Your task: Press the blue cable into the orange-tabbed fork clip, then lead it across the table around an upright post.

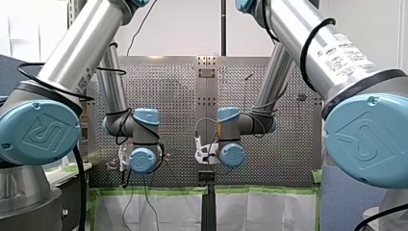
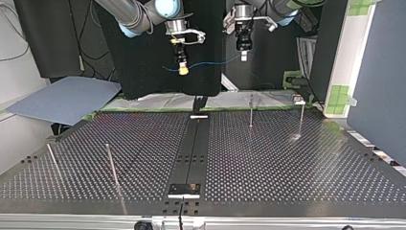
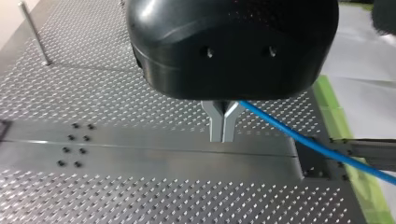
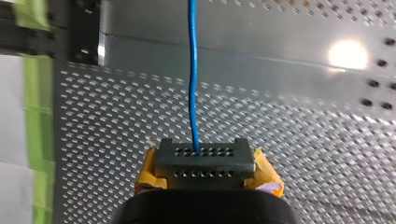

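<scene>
Left gripper (image 3: 223, 136), right gripper (image 4: 205, 163) — gripping blue cable (image 4: 192, 70)

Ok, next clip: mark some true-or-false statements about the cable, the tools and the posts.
1. The cable runs between the left tool and the right tool. True.
2. The right tool is open. False: it is shut on the cable.
3. The cable wraps a post. False: it hangs in the air beyond the table, touching no post.
4. The left tool's fingers are metal. True.
</scene>
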`<control>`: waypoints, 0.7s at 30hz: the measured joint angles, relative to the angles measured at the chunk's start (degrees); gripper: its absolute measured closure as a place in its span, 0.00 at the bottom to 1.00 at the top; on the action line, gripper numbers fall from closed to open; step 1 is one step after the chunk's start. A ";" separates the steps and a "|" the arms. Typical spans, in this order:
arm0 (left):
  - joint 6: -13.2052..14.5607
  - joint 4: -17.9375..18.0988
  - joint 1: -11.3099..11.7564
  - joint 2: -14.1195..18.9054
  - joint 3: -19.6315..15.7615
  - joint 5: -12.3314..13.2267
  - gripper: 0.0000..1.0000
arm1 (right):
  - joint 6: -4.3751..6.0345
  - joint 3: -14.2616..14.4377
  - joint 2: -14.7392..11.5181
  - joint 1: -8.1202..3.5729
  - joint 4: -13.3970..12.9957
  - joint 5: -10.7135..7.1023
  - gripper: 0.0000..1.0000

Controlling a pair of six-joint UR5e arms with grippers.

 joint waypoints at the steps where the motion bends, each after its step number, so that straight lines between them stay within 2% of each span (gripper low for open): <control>1: -0.31 -0.40 -0.02 0.52 -0.13 -0.53 1.00 | 0.13 -0.25 -0.45 -0.04 0.49 0.46 1.00; 4: -0.80 -1.70 0.04 1.97 -0.66 -1.42 1.00 | 0.88 -0.69 -2.10 -0.20 1.94 0.79 1.00; 7: -1.23 -3.23 0.35 3.52 -1.20 -1.51 1.00 | 1.96 -0.79 -3.67 -0.36 2.66 -0.12 1.00; 11: -2.52 -4.74 0.88 5.47 -2.56 -0.35 1.00 | 3.73 -0.81 -5.89 -0.52 2.81 -2.14 1.00; 17: -4.27 -2.75 1.99 8.74 -5.27 2.76 1.00 | 4.96 -0.85 -8.86 -0.31 2.27 -5.59 1.00; 21: -4.56 -0.40 2.74 9.05 -5.72 4.37 1.00 | 5.44 -0.95 -7.80 -0.14 0.44 -6.66 1.00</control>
